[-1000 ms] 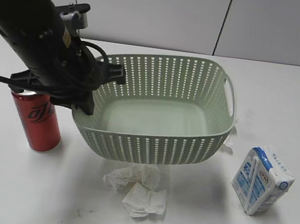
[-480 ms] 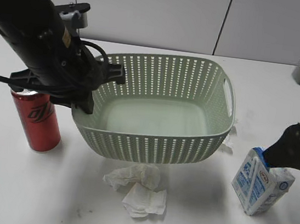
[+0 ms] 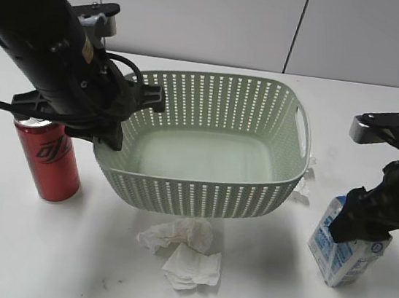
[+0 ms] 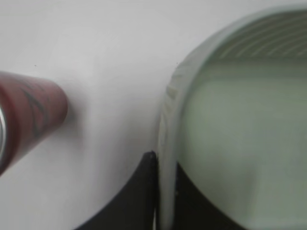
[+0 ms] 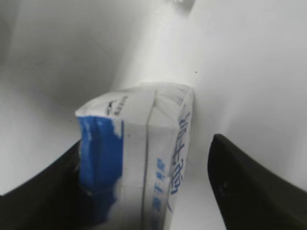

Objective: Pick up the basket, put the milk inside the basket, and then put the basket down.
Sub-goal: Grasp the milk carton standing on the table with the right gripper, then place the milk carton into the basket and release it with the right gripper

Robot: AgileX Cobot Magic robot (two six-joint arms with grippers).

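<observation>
The pale green basket is held by its left rim, with the left side slightly raised. My left gripper is shut on that rim. In the left wrist view the rim runs between the two dark fingers. The white and blue milk stands on the table to the right of the basket. My right gripper is down over its top. In the right wrist view the gripper is open around the milk. The left finger is against the blue side and a gap shows at the right finger.
A red soda can stands just left of the basket, under my left arm; it also shows in the left wrist view. Crumpled white tissue lies in front of the basket. More tissue peeks out at the basket's right corner.
My right arm has come in from the right and dropped over the milk, its fingers now on either side of the carton. The left arm and basket have barely moved.
</observation>
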